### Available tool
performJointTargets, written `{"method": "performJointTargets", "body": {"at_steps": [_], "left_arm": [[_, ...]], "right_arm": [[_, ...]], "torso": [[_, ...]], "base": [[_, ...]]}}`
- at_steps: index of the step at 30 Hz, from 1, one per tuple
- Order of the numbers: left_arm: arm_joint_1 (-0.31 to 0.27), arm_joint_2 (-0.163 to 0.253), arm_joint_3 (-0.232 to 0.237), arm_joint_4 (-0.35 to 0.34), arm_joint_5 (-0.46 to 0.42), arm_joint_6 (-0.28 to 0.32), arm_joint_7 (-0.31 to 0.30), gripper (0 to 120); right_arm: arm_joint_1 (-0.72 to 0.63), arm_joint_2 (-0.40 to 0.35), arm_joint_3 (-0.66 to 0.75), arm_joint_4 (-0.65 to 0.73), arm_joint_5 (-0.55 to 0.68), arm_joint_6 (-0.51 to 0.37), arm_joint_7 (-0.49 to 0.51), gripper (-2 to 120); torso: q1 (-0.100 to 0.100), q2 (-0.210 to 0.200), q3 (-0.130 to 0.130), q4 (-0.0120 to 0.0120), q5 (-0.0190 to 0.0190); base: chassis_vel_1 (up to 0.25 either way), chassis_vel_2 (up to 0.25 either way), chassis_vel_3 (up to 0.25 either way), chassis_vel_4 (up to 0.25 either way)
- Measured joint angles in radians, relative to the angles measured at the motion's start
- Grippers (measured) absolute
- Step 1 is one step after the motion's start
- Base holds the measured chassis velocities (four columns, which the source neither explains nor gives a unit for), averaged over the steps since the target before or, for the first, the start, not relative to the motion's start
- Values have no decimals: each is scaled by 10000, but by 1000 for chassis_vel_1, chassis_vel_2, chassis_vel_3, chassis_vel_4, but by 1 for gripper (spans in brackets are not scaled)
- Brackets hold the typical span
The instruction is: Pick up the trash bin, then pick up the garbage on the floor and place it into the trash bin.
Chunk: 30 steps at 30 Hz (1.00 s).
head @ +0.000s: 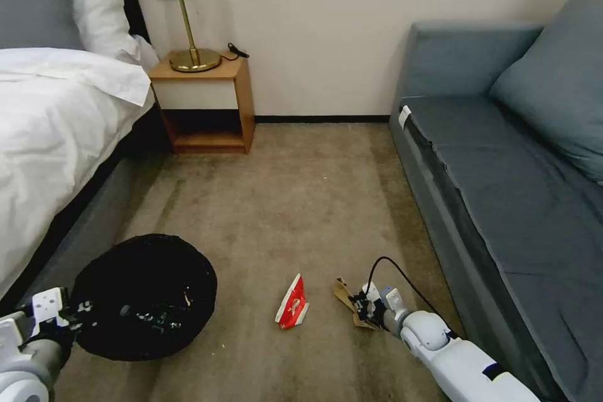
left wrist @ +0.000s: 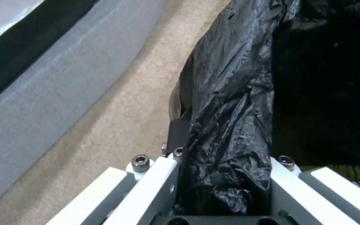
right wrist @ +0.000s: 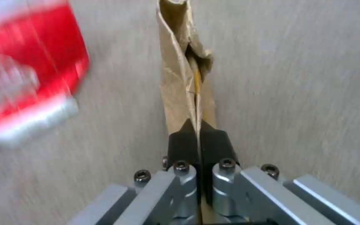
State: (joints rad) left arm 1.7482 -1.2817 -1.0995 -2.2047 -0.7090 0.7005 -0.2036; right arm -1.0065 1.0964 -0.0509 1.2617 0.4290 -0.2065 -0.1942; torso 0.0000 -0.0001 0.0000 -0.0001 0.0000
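Observation:
The trash bin (head: 146, 295), lined with a crinkly black bag, sits low at the left over the carpet. My left gripper (head: 63, 320) is shut on its rim (left wrist: 226, 131), with bag plastic pinched between the fingers. On the carpet lie a red-white packet (head: 293, 303) (right wrist: 22, 75) and, just right of it, a crumpled tan paper (head: 345, 299) (right wrist: 184, 78). My right gripper (head: 363, 308) is down at floor level, shut on the tan paper, its black fingertips (right wrist: 183, 140) squeezed together on the paper's edge.
A bed (head: 56, 125) with white linen runs along the left, close beside the bin. A grey sofa (head: 502, 169) lines the right. A wooden nightstand (head: 204, 100) with a brass lamp stands at the far wall. Open carpet lies between.

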Motion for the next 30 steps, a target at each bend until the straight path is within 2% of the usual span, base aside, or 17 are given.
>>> {"method": "performJointTargets", "body": {"at_steps": [2, 3, 7, 9, 11, 13, 16, 22, 27, 30], "left_arm": [[4, -17, 23, 0, 0, 0, -4, 3], [4, -17, 23, 0, 0, 0, -4, 3], [16, -36, 52, -14, 8, 1, -10, 3], [21, -36, 54, -22, 9, 0, -11, 3], [24, -41, 56, -30, 11, 0, -11, 3], [24, -44, 55, -32, 11, 0, -11, 3], [37, -76, 60, -35, 11, -10, -11, 3], [59, -112, 51, -42, 23, -37, 4, 3], [72, -128, 43, -97, 30, -39, 5, 3], [58, -157, 39, -117, 35, -30, 5, 3]], "right_arm": [[-132, -52, 300, 836, 503, -181, 135, 0], [-132, -52, 300, 836, 503, -181, 135, 0], [-373, -189, 668, 3181, 1348, -523, 543, 0], [-398, -210, 656, 3613, 1474, -568, 643, 0], [-422, -277, 360, 4948, 1816, -716, 1013, 0], [-417, -276, 289, 5141, 1855, -728, 1069, 0], [-205, -108, -526, 6474, 2184, -734, 1416, 0], [227, 376, -1511, 6699, 2484, -279, 1495, 0], [796, 1051, -2591, 6565, 2926, -81, 1833, 0], [1288, 1663, -3234, 6098, 2870, 407, 1905, 0]], "torso": [[0, 0, 0, 0, 1], [0, 0, 0, 0, 1], [0, 0, 0, 1, -1], [0, 0, 0, 1, 0], [0, 0, 0, 0, -3], [0, 0, 0, 1, -1], [0, 0, 0, 1, -2], [0, 1, 0, 2, -2], [0, 0, 0, 1, -3], [0, 0, 0, 0, -3]], "base": [[0, 0, 0, 0], [0, 0, 0, 0], [0, 0, 0, 0], [0, 0, 0, 0], [0, 0, 0, 0], [0, 0, 0, 0], [0, 0, 0, 0], [0, 0, 0, 0], [0, 0, 0, 0], [0, 0, 0, 0]]}}
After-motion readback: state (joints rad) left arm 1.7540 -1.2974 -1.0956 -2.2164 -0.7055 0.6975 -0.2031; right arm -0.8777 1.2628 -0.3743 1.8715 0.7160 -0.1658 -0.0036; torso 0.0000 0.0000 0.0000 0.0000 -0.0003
